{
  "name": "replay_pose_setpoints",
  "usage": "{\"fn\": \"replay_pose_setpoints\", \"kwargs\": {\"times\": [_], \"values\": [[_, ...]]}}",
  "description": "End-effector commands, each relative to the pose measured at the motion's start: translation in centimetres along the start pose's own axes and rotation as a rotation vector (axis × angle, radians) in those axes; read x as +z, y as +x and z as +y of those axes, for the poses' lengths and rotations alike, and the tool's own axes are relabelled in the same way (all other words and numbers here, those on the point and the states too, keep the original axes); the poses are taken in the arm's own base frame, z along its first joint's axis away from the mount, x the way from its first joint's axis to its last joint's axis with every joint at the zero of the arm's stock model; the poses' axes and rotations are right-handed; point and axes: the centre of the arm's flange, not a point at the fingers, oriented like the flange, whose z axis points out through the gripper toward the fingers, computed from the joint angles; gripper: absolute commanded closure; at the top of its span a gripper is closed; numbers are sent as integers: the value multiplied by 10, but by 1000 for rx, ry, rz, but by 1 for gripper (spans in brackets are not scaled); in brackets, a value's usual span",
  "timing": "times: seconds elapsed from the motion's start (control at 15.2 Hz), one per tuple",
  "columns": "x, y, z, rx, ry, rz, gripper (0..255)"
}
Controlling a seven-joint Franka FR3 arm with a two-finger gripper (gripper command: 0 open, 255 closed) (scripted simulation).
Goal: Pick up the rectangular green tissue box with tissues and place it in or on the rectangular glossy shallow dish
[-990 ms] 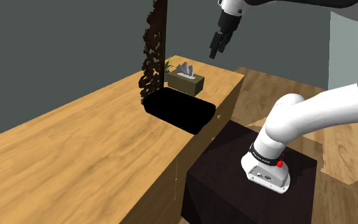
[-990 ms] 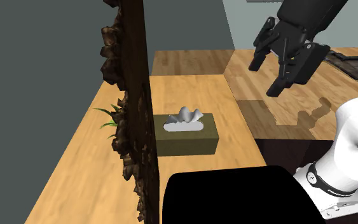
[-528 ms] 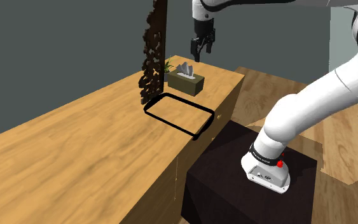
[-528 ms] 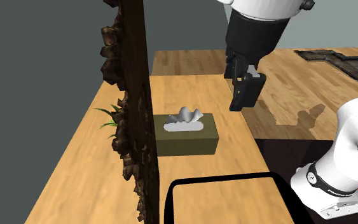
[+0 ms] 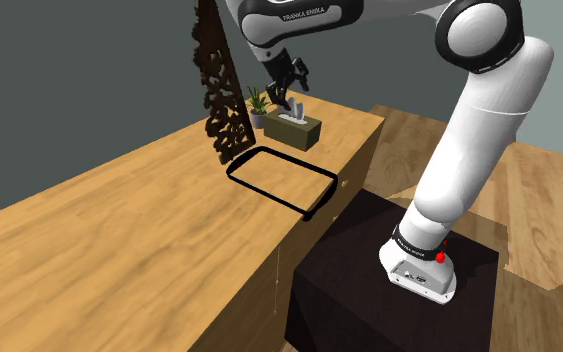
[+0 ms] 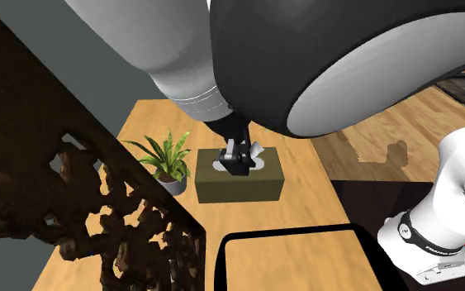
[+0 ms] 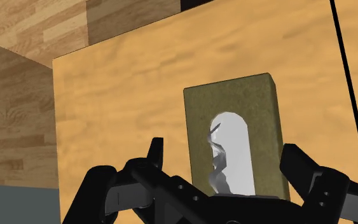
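Note:
An olive-green tissue box (image 5: 296, 130) with white tissue sticking out of its top stands on the wooden counter near the far end, also seen as the tissue box (image 6: 239, 183) and the tissue box (image 7: 234, 105). My gripper (image 5: 287, 102) hangs just above it, pointing down, open. In the wrist view the gripper (image 7: 225, 162) has its fingers (image 7: 156, 153) spread to either side of the box without touching it. The dish (image 5: 281, 181) is a shallow rectangle with a black rim (image 6: 296, 232), lying on the counter just on the near side of the box.
A small potted plant (image 6: 166, 161) stands beside the box. A dark carved screen (image 5: 219, 90) leans over the counter by the dish. The counter's edge (image 5: 354, 150) drops to a wooden floor. My dark stand (image 5: 389, 280) is beside the counter.
The arm has swung from the shoulder view's right and come down over the tissue box. The carved screen has tipped out of upright, uncovering the plant.

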Motion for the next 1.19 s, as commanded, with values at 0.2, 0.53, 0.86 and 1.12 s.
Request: {"fn": "replay_pose_setpoints", "kwargs": {"times": [0.2,0.53,0.86,1.12], "values": [[26,9,-3,9,-17,-19,0],[40,8,-3,9,-17,-19,0],[40,8,-3,9,-17,-19,0],[40,8,-3,9,-17,-19,255]]}}
